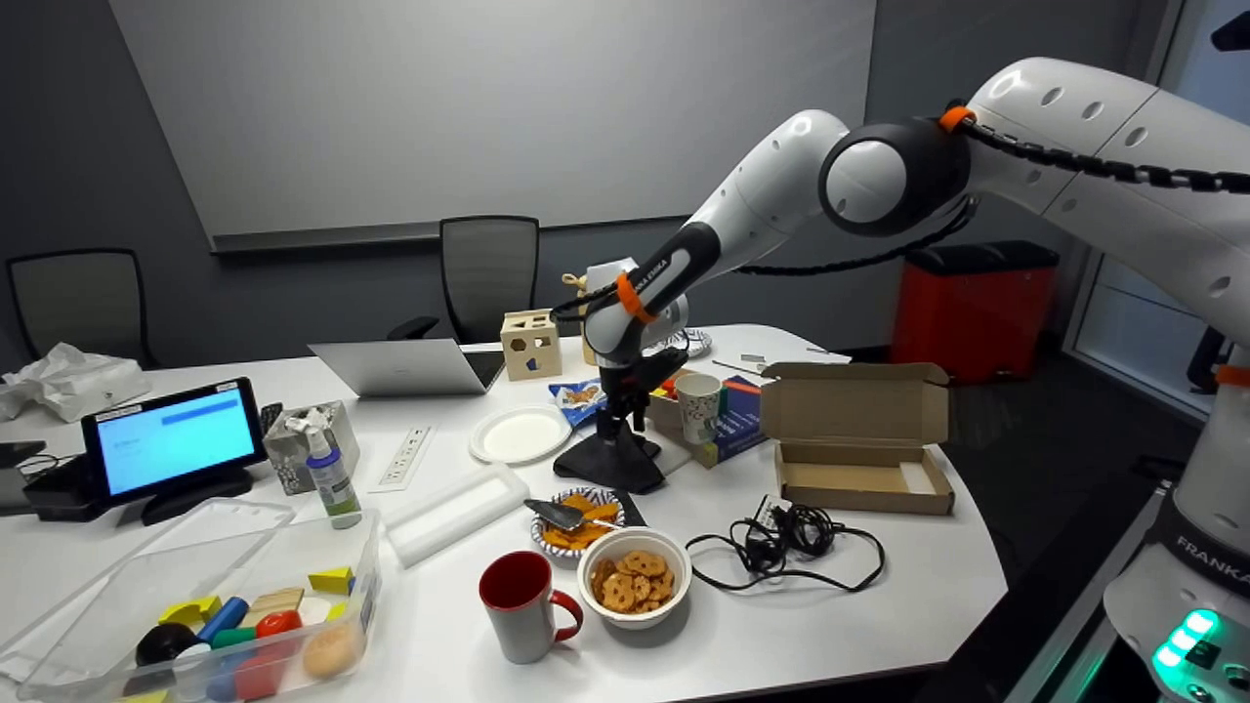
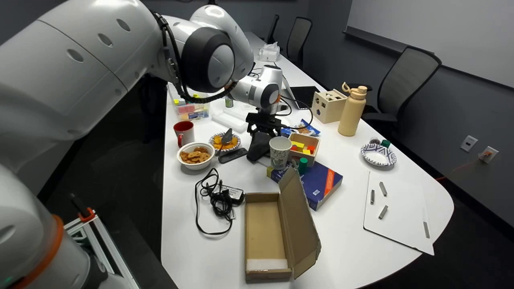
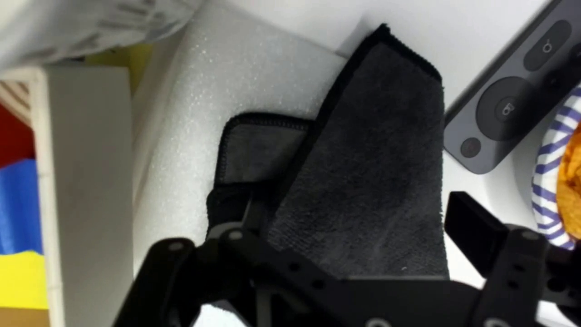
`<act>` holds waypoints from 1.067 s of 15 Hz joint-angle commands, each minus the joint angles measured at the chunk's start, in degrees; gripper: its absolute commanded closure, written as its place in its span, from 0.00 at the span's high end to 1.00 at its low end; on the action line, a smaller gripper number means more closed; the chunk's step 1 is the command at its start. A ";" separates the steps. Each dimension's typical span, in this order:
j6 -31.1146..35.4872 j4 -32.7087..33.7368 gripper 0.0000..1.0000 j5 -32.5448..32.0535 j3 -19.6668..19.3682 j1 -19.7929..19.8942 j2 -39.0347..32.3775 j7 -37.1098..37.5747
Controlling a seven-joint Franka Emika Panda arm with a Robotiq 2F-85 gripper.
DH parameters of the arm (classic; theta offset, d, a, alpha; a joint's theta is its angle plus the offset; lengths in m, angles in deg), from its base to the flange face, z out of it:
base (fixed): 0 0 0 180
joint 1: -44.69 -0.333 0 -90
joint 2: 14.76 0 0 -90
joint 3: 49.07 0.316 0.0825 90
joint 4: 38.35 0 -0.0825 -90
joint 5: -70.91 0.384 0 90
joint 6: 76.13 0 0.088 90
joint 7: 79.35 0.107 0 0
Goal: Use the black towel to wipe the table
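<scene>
The black towel (image 1: 607,467) lies folded and bunched on the white table (image 1: 830,630). It also shows in an exterior view (image 2: 260,145). In the wrist view the towel (image 3: 381,136) has one folded panel on top and a corner sticking out at its left. My gripper (image 3: 363,222) is open above the towel, which lies between the spread fingers. The right finger is beside the towel's edge, and the left finger is dark against the cloth. Whether the fingers touch the cloth is unclear. The gripper shows low over the towel in both exterior views (image 1: 622,410) (image 2: 264,122).
A grey remote (image 3: 508,109) and a patterned bowl of orange chips (image 2: 211,145) are beside the towel. On the other side are a wooden block box (image 3: 91,190), a paper cup (image 2: 280,152) and a blue book (image 2: 317,188). A mug (image 1: 527,610) and cables (image 1: 781,547) lie nearer.
</scene>
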 commanded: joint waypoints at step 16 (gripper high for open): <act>-3.11 12.32 0.27 -2.43 -0.57 -1.35 -9.26 -0.68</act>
